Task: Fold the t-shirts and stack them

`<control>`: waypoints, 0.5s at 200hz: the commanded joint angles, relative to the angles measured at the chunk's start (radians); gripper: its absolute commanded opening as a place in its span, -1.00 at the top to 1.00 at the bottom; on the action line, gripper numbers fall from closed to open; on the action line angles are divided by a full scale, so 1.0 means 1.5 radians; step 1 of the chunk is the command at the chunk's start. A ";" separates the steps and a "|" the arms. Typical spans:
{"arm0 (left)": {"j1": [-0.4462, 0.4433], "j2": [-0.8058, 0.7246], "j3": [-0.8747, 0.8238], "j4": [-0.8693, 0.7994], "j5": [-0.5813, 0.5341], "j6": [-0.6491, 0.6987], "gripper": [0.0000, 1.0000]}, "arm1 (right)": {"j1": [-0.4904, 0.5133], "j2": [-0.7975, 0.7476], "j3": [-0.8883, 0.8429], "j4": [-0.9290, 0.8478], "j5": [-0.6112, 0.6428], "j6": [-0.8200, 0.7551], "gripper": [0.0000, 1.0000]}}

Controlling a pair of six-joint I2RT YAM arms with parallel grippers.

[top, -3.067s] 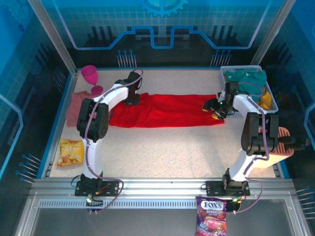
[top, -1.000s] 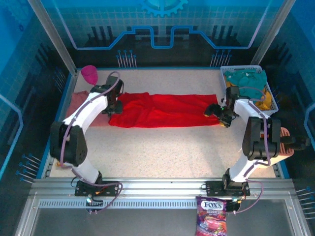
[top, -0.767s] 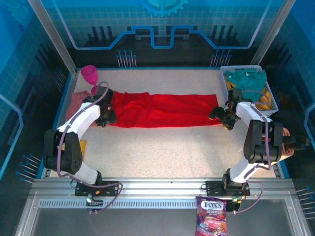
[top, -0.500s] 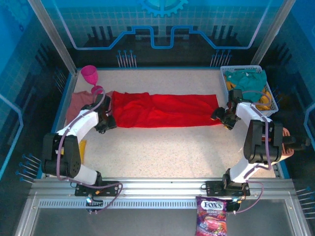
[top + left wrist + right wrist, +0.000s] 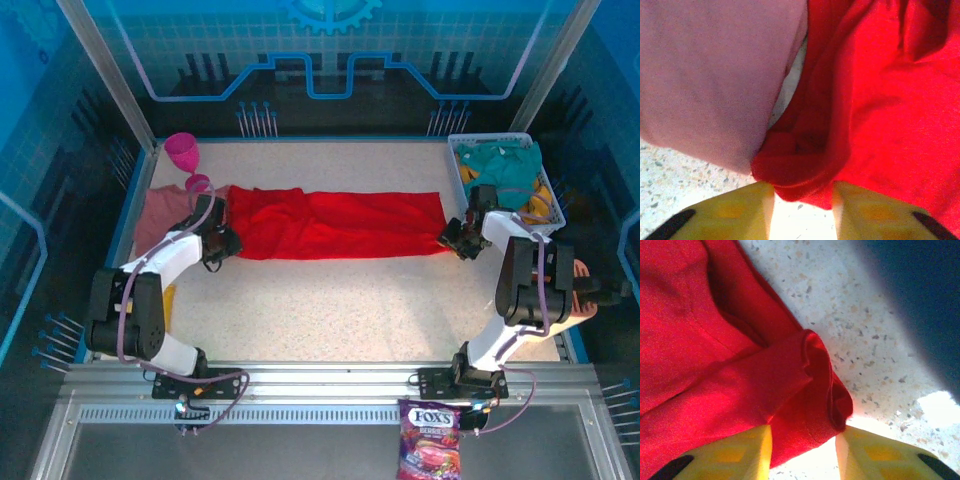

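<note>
The bright red t-shirt (image 5: 335, 224) lies folded into a long band across the back of the table, its graphic hidden. The salmon-pink t-shirt (image 5: 160, 214) lies folded at the far left, touching the red one's left end. My left gripper (image 5: 222, 243) sits low at the red shirt's near-left corner, open. In the left wrist view the red shirt's corner (image 5: 800, 175) reaches between the yellow fingers (image 5: 740, 210) of the gripper (image 5: 802, 195), beside the pink shirt (image 5: 715, 75). My right gripper (image 5: 455, 238) is open at the near-right corner, where the red hem (image 5: 815, 405) lies between its fingers (image 5: 875, 452).
A magenta goblet (image 5: 183, 155) stands at the back left by the pink shirt. A white basket (image 5: 549, 196) with teal and yellow cloth is at the back right. A yellow snack bag (image 5: 167, 296) peeks from behind the left arm. A candy bag (image 5: 430, 450) lies off the table's front.
The left gripper has swung from the red shirt's far-left end around to its near-left corner. The right gripper has slid right to the near-right corner. The red band lies straighter.
</note>
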State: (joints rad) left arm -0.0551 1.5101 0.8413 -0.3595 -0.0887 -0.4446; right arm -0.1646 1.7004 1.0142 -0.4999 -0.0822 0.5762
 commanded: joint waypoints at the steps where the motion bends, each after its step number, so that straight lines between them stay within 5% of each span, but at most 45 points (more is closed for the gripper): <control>1: 0.006 0.027 0.012 0.017 -0.006 0.002 0.35 | -0.013 0.011 -0.007 0.004 -0.017 0.005 0.40; 65: 0.005 0.028 0.012 -0.050 -0.017 -0.020 0.30 | -0.046 -0.043 -0.019 -0.018 -0.024 0.010 1.00; 100: -0.011 0.023 0.004 -0.050 -0.006 -0.021 0.11 | -0.077 -0.071 -0.022 -0.049 -0.027 0.004 1.00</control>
State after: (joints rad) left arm -0.0574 1.5513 0.8482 -0.3992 -0.1139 -0.4648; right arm -0.2394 1.6402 0.9894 -0.5198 -0.1135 0.5869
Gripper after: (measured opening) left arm 0.417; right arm 0.066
